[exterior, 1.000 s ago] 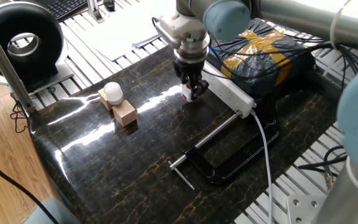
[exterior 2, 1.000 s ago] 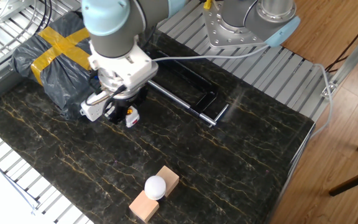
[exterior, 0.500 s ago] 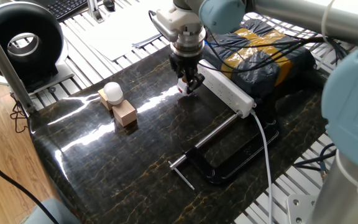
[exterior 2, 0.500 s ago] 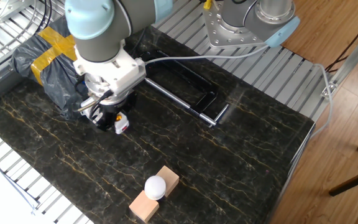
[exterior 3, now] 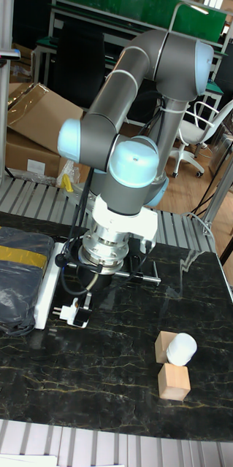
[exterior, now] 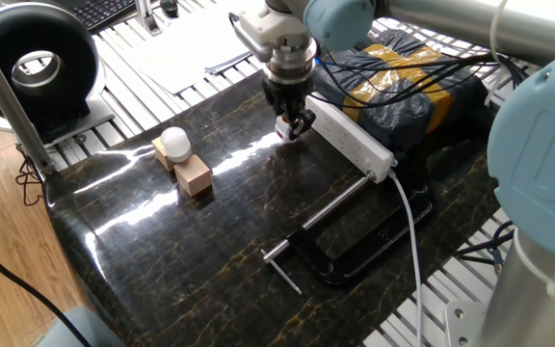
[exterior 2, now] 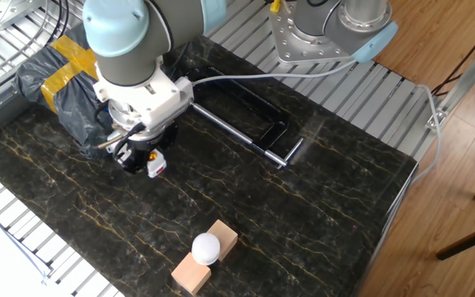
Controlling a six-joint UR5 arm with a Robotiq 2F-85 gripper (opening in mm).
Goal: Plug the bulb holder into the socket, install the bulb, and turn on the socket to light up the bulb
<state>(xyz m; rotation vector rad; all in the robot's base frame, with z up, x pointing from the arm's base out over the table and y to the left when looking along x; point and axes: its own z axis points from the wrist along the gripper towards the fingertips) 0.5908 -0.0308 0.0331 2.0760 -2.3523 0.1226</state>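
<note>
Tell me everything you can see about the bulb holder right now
The bulb holder is a small white plastic cube with metal prongs pointing sideways toward the socket. An orange-red spot shows on it in the other fixed view. The gripper is shut on it, holding it just above the dark table at the strip's end. It is not plugged in yet.

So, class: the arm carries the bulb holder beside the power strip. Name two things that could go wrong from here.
1. The holder hangs tilted in the end effector, prongs pointing sideways in the tall view, so they may miss the slots of the strip and jam or bend.
2. The bulb rests on wooden blocks; a later grab could topple it and let it roll off the table.
</note>
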